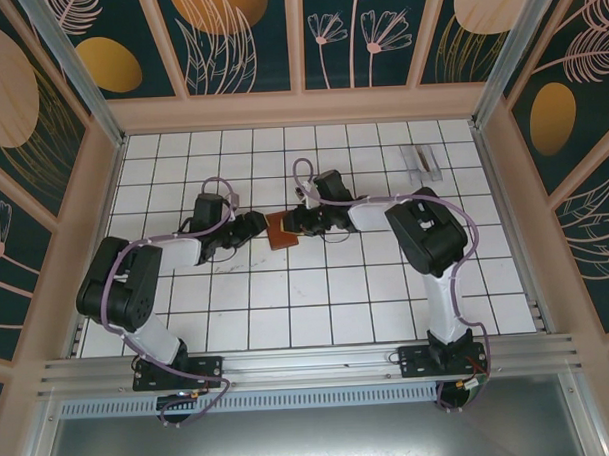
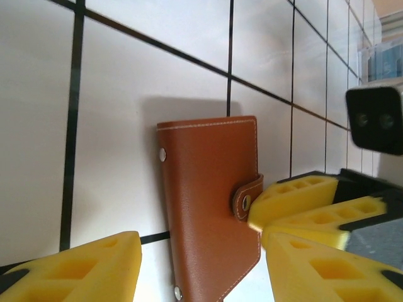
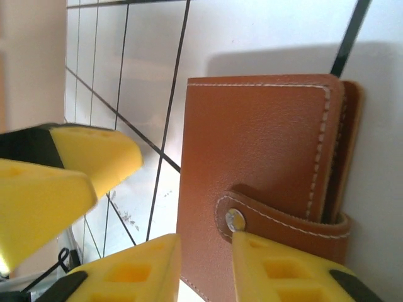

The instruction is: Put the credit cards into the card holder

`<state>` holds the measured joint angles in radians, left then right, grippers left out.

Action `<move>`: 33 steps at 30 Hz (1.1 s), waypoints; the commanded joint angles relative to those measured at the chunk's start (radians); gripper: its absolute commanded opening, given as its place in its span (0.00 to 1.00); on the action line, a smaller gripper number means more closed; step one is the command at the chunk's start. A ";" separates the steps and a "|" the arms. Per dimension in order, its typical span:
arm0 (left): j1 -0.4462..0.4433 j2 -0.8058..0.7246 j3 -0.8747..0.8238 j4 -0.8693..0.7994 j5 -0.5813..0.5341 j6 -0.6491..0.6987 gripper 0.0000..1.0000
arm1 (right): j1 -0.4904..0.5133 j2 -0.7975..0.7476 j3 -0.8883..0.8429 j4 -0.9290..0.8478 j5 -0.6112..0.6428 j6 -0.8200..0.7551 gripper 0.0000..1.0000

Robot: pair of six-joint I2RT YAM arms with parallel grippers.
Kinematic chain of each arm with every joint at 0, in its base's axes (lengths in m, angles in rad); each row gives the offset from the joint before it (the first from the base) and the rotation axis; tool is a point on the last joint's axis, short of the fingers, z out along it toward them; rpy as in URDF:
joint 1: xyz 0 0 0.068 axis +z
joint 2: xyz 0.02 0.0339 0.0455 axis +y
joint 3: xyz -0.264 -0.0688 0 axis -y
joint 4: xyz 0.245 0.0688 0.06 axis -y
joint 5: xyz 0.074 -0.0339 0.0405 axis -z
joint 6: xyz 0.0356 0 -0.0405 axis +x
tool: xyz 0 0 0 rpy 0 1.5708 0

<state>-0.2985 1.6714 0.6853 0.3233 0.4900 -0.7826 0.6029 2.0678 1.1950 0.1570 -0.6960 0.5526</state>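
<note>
Roughly at the middle of the bench [image 1: 287, 309], a little toward its far edge, the brown leather wallet [image 1: 282, 230] lies flat and closed, its strap [image 2: 247, 200] snapped shut. On its left side the left tool [image 2: 201, 251] is spread wide, with the end of the wallet lying between its two yellow fingers [image 2: 82, 264]. On the right side the right tool [image 3: 206, 251] has its fingers [image 3: 289, 270] parted only a little, tips right at the strap; whether they touch it I cannot tell. Near the far right corner the cards [image 1: 423, 162] rest together, well apart from the wallet.
</note>
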 commanded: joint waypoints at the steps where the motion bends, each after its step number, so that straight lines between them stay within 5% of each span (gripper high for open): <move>1: -0.029 0.032 0.036 -0.018 0.040 0.025 0.56 | -0.009 -0.072 0.003 -0.089 0.057 -0.040 0.34; 7: -0.051 0.096 0.092 -0.101 0.015 0.066 0.54 | -0.021 -0.088 0.002 -0.162 0.140 -0.087 0.37; 22: -0.055 0.200 0.116 -0.039 0.070 0.021 0.60 | 0.003 0.010 0.052 -0.174 0.128 -0.063 0.40; 33: -0.059 0.183 0.112 0.025 0.141 0.012 0.49 | 0.016 0.071 0.090 -0.113 0.020 -0.020 0.24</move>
<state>-0.3275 1.8145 0.7994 0.2810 0.5880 -0.7784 0.5980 2.1029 1.2636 0.0162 -0.6064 0.5175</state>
